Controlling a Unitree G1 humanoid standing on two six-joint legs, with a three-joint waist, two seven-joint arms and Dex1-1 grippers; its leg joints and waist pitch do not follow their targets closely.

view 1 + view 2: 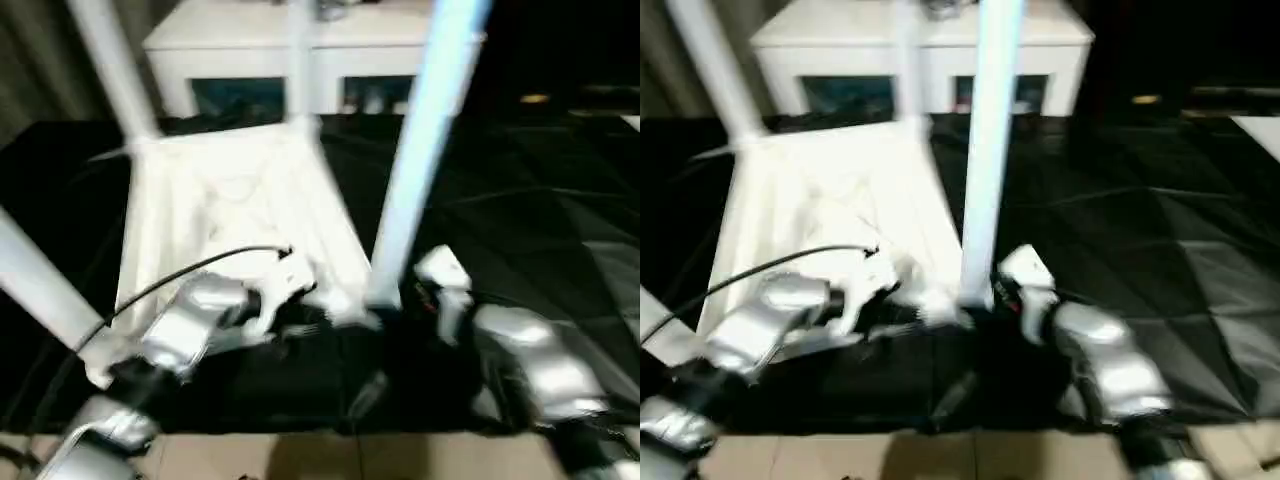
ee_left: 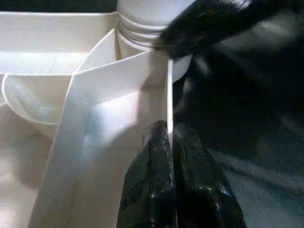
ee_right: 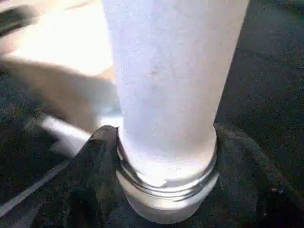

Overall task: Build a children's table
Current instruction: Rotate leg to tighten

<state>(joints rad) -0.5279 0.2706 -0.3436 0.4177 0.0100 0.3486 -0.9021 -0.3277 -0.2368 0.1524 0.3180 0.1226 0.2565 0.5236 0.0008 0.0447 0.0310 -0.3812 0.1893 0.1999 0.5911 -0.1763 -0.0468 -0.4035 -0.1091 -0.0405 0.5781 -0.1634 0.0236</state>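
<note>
We look down over our silver forearms at the white plastic children's table (image 1: 235, 210), which lies upside down on a black sheet (image 1: 520, 230) spread over the floor, its square top flat on the sheet and its ribbed underside facing up. Long round white legs stand up from its corner sockets: one at the far left corner (image 1: 112, 65), one at the far right corner (image 1: 298, 60), one leaning out at the near left (image 1: 40, 285), and one at the near right corner (image 1: 420, 150), the corner closest to both our arms. Our left gripper (image 2: 169, 142) sits at the table's near edge with its two black fingers pressed together on a thin white upright wall of the table's rim, just beside the rounded socket where the near right leg enters. Our right gripper (image 3: 166, 156) is at the foot of that same leg, its black fingers standing on either side of the leg's ringed lower end and touching it, so the jaws are held apart by the width of the leg. Beyond the table stands a white low cabinet with dark glass openings (image 1: 300, 60).
</note>
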